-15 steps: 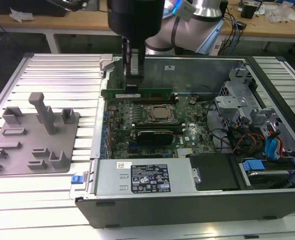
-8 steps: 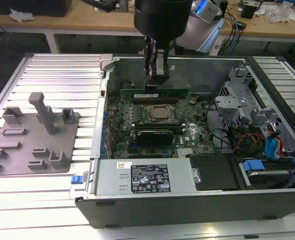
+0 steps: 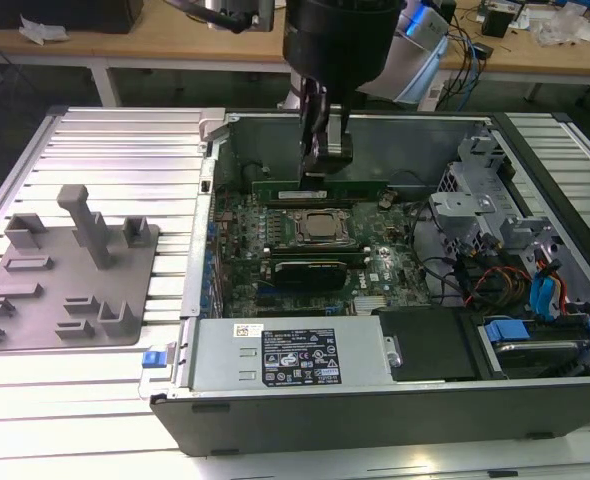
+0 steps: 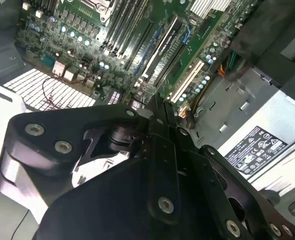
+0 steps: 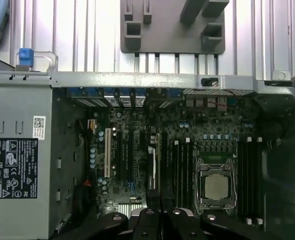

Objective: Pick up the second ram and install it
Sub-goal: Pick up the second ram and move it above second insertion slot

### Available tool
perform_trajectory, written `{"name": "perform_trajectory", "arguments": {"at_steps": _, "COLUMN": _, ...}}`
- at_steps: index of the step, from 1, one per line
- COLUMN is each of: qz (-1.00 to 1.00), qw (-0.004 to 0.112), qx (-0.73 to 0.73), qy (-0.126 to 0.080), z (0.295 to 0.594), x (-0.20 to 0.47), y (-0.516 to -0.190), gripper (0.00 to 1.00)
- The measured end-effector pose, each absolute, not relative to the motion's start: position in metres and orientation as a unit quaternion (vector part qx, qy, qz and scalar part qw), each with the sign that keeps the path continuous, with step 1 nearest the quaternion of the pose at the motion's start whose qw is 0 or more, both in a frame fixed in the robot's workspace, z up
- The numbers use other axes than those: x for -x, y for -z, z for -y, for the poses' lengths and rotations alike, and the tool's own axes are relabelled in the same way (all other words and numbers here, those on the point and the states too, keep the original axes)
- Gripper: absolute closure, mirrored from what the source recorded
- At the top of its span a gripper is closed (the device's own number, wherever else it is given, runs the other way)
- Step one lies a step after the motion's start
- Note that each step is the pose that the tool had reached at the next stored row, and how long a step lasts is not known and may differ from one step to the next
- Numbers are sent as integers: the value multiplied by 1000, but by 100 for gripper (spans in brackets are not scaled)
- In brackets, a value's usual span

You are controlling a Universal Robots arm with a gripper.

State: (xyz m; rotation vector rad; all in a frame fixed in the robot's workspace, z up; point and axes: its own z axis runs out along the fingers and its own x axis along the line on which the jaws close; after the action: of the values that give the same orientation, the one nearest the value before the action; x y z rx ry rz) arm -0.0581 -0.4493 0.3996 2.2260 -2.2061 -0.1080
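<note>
In the exterior view the second ram (image 3: 365,187), a long green stick with a white sticker, hangs level over the black slots behind the processor (image 3: 320,227), inside the open computer case. My gripper (image 3: 325,172) comes straight down from above and is shut on the stick near its middle. In the first wrist view the dark fingers (image 5: 146,222) point at the motherboard, with the stick seen edge-on as a thin dark strip (image 5: 160,170) between rows of slots. The second wrist view has the gripper's black body (image 4: 152,165) over the board.
A grey plastic holder block (image 3: 75,270) with upright posts lies on the slatted table at the exterior view's left. The case's power supply (image 3: 285,355) sits at the front, a drive cage with cables (image 3: 495,230) at the right. The case's rear wall (image 3: 405,140) stands close behind the gripper.
</note>
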Motion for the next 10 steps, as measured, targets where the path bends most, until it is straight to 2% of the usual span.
{"name": "perform_trajectory", "arguments": {"at_steps": 4, "qz": 710, "qw": 12, "qx": -703, "qy": 44, "z": 445, "x": 55, "y": -388, "gripper": 91}}
{"name": "perform_trajectory", "arguments": {"at_steps": 10, "qz": 710, "qw": 12, "qx": -703, "qy": 44, "z": 440, "x": 55, "y": -385, "gripper": 91}}
